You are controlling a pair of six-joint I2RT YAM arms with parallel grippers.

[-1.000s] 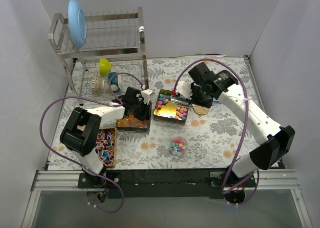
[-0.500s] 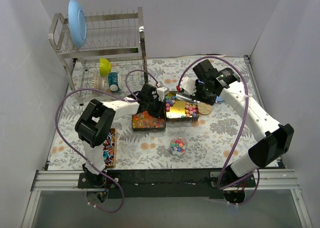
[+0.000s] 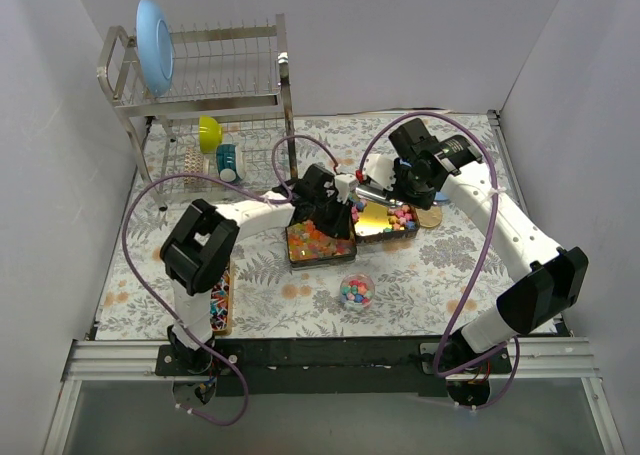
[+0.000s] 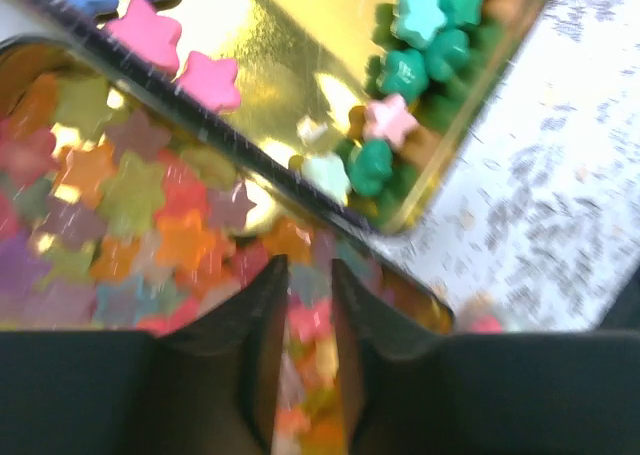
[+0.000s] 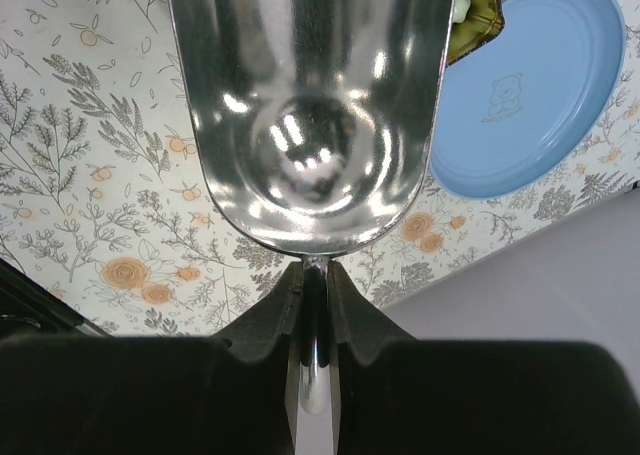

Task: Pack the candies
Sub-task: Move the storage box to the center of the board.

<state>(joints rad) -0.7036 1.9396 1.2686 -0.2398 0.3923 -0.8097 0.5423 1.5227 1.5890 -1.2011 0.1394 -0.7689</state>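
Floral-printed cloth (image 3: 440, 265) covers the table. Nearest the arm bases in the overhead view sits a small clear round cup (image 3: 356, 278) filled with mixed-colour candies (image 3: 356, 293), and to its left a shallow tray (image 3: 229, 275) of red and blue pieces lies partly under the left arm. Beyond the cup, two rectangular tins touch side by side: a dark tin (image 3: 296, 258) of orange and red candies and a gold-lined tin (image 3: 372, 237). The left wrist view shows that these candies (image 4: 130, 190) are star-shaped, with pink and green ones in the gold tin (image 4: 270, 45). The left gripper (image 4: 308, 275) hangs low over the dark tin's edge, its jaws parted by a narrow slit with nothing seen clamped. The right gripper (image 5: 313, 285) pinches the thin handle of a shiny metal scoop (image 5: 310, 105), whose bowl looks empty; the overhead view barely shows this scoop. Beside it the right wrist view shows a pale blue round disc (image 5: 530, 95). Farthest back stands a wire dish rack (image 3: 200, 95) holding a blue plate (image 3: 153, 45), a yellow bowl (image 3: 208, 133) and a teal cup (image 3: 227, 162).
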